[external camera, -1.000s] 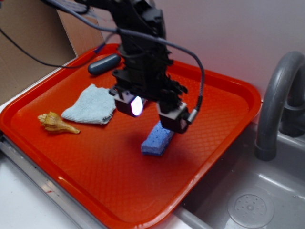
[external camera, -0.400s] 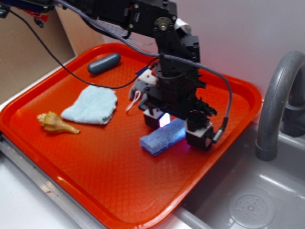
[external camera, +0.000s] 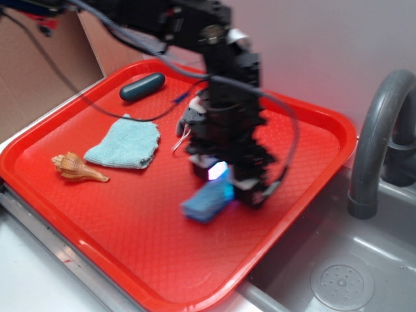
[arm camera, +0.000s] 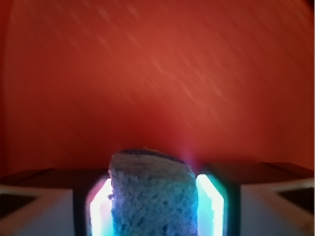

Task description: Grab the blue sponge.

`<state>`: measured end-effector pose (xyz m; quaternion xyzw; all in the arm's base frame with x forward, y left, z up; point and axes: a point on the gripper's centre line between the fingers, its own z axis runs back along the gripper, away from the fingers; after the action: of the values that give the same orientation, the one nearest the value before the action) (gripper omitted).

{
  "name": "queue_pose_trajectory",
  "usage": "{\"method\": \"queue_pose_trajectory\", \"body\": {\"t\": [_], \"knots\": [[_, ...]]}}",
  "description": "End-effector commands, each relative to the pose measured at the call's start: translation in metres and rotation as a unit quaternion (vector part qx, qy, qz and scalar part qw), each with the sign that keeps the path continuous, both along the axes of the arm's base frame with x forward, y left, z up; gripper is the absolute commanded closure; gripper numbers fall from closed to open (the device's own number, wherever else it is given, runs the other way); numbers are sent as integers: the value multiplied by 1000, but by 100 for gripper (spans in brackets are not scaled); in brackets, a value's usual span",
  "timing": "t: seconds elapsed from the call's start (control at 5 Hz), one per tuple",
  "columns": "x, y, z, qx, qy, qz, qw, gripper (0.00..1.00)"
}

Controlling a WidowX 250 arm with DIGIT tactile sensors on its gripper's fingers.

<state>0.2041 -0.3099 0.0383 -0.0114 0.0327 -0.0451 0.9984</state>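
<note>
The blue sponge (external camera: 203, 203), a porous periwinkle block, is blurred with motion near the middle of the red tray (external camera: 117, 214). My gripper (external camera: 223, 187) comes down on it from above, and one end of the sponge sticks out to the lower left. In the wrist view the sponge (arm camera: 151, 194) fills the gap between the two glowing pads (arm camera: 100, 209) and touches both. The gripper (arm camera: 153, 209) is shut on it, with the tray floor (arm camera: 157, 73) streaked behind.
A pale blue folded cloth (external camera: 125, 144), a tan seashell (external camera: 77, 167) and a dark capsule-shaped object (external camera: 142, 86) lie on the tray's left half. A grey faucet (external camera: 372, 143) and sink basin (external camera: 341, 279) sit to the right. Cardboard (external camera: 39, 71) stands at the back left.
The gripper came down over the sponge and shut on it. Sponge and gripper have since shifted slightly left, and the sponge now tilts and blurs with the moving arm.
</note>
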Motion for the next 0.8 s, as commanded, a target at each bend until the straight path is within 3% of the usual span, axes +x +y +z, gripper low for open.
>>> {"method": "queue_pose_trajectory", "body": {"t": [0.0,0.2,0.4,0.6], "knots": [[38,85,114,-154,-77,-63,983,100],[40,112,167,-131,-86,-110,981,100],[29,135,217,-132,-101,-155,974,100],[14,150,242,-109,-120,-163,973,100]]}}
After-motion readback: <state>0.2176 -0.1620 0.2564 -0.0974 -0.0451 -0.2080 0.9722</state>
